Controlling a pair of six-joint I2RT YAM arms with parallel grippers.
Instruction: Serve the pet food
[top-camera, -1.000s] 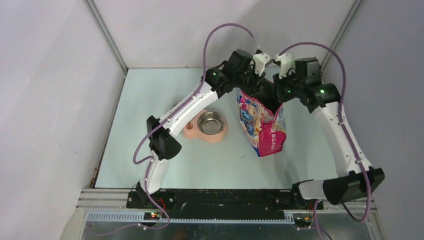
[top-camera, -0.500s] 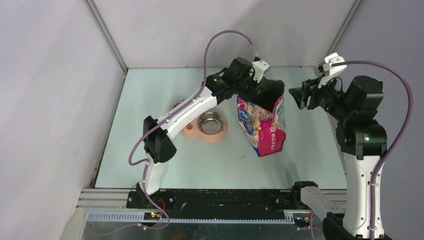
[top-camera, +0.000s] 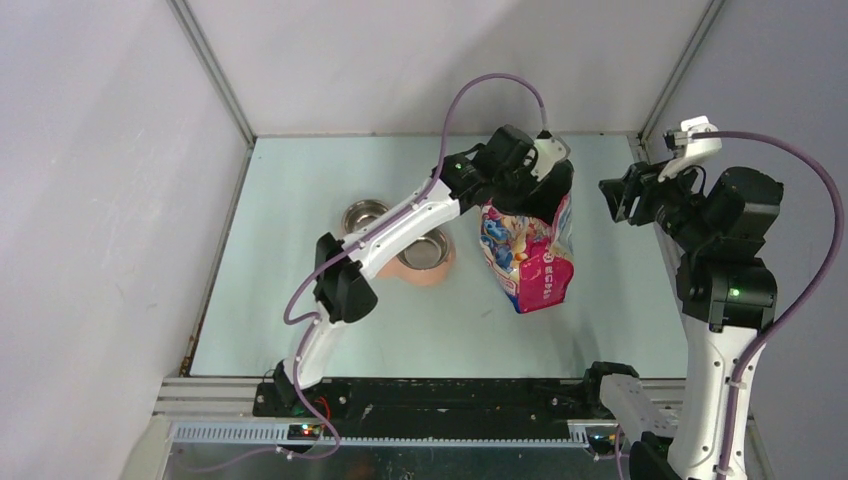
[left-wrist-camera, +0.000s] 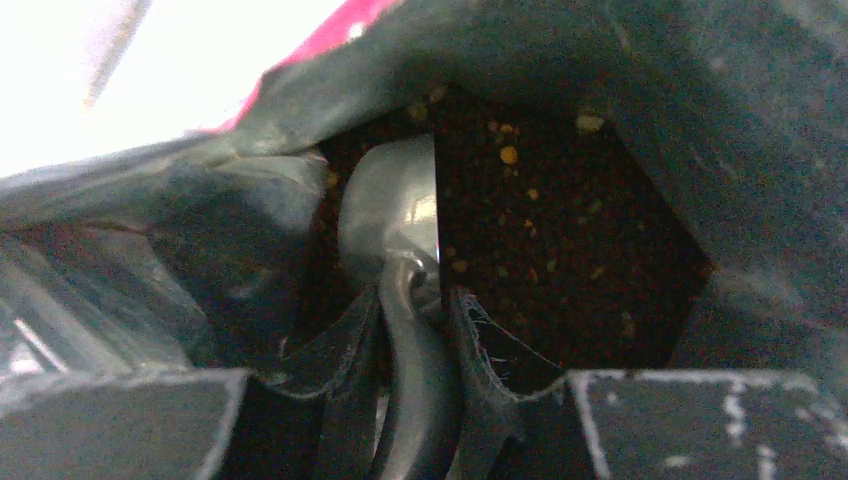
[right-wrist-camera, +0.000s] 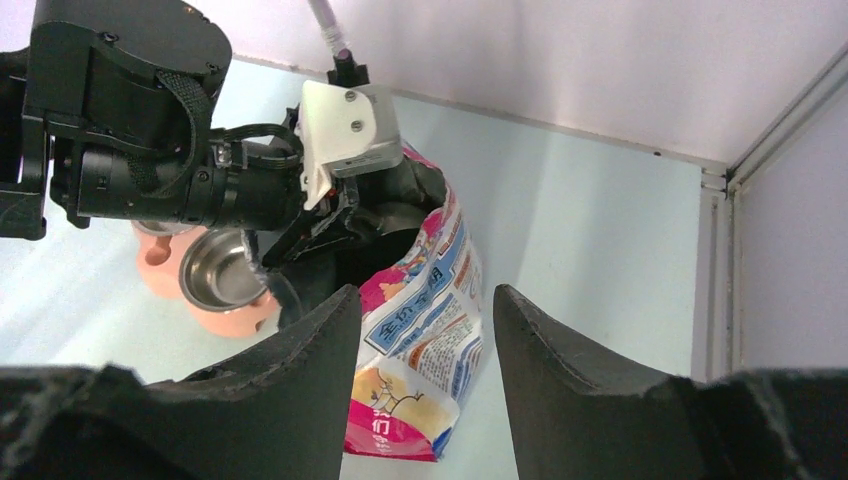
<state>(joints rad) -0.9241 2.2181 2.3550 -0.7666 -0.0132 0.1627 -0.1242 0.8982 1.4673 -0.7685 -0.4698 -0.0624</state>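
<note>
The pet food (left-wrist-camera: 560, 250), a dark-brown heap of small pellets, shows only in the left wrist view, inside the printed bag (top-camera: 530, 265). My left gripper (left-wrist-camera: 417, 310) is shut on the handle of a grey metal scoop (left-wrist-camera: 385, 215), whose bowl rests against the pellets. From above, that gripper (top-camera: 527, 192) is sunk into the bag's open top. My right gripper (top-camera: 622, 197) hangs open to the right of the bag, apart from it. In the right wrist view the right gripper (right-wrist-camera: 428, 310) has only the bag (right-wrist-camera: 425, 330) far behind its gap.
A pink feeder (top-camera: 410, 270) with two steel bowls stands left of the bag; one bowl (top-camera: 365, 215) is uncovered, the other (right-wrist-camera: 220, 280) lies under my left forearm. Frame posts and grey walls close the back corners. The right arm stands upright at the table's right edge.
My right gripper let go of the bag's rim, opened and drew back up to the right. The left arm shifted right, staying in the bag's mouth, and uncovered the far-left bowl.
</note>
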